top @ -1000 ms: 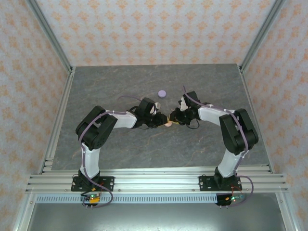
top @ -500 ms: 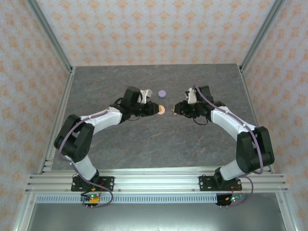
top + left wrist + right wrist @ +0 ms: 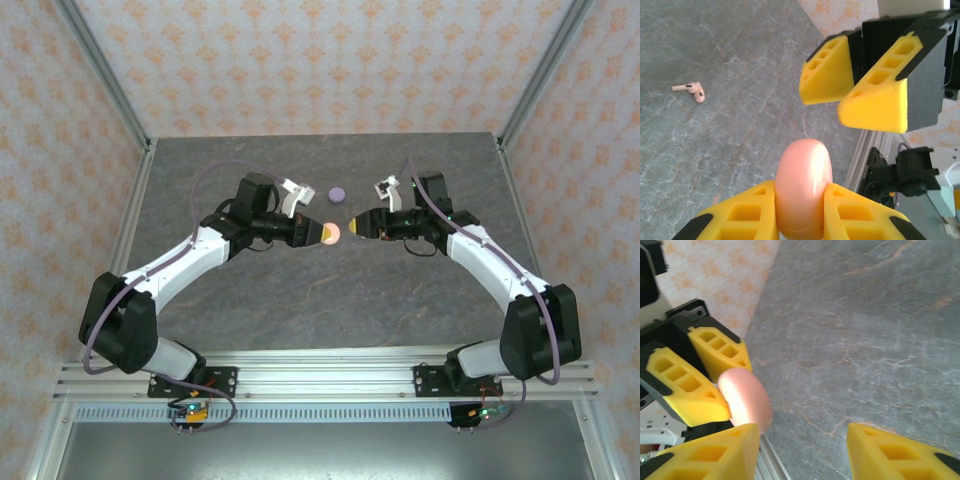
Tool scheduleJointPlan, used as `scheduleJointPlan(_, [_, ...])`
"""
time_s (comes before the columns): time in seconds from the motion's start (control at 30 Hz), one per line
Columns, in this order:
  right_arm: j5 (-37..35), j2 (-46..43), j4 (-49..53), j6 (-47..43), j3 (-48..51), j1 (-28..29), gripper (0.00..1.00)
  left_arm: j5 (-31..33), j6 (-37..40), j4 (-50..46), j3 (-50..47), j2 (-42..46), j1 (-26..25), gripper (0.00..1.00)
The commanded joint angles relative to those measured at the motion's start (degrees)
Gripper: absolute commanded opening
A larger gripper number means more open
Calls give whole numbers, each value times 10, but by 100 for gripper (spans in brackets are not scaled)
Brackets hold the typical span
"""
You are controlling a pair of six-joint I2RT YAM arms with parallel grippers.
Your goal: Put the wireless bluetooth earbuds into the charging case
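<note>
My left gripper (image 3: 322, 233) is shut on a round pinkish-peach charging case (image 3: 333, 233), held edge-on above the table; its yellow fingers squeeze the closed case (image 3: 804, 180) from both sides. My right gripper (image 3: 353, 226) faces it from the right, open, a small gap away. In the right wrist view the case (image 3: 746, 399) sits beyond my left fingertip, not between the open jaws of the right gripper (image 3: 802, 440). Pinkish-peach earbuds (image 3: 691, 91) lie together on the grey table. The pale purple earbuds are out of view.
A pale purple disc (image 3: 337, 194) lies on the table just beyond the two grippers. The grey marbled tabletop (image 3: 300, 290) is bordered by aluminium rails (image 3: 320, 375) at the near edge and patterned walls on the other sides.
Both arms swung their elbows outward and kept the grippers near the middle of the table. The left gripper kept the pink case; the right gripper, close against the case a second ago, now stands a little apart.
</note>
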State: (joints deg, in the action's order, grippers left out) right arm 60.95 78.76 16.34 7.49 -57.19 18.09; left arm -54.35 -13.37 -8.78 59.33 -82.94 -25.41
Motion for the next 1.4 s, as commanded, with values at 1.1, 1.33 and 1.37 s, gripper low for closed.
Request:
scheduleJointPlan(1.1, [99, 27, 80, -108, -79, 66, 41, -60, 80, -75, 41, 46, -13, 20])
scheduleJointPlan(1.33, [104, 30, 84, -111, -82, 70, 38, -61, 79, -73, 45, 40, -16, 20])
scheduleJointPlan(1.37, [105, 31, 84, -111, -82, 70, 37, -61, 80, -73, 46, 39, -17, 20])
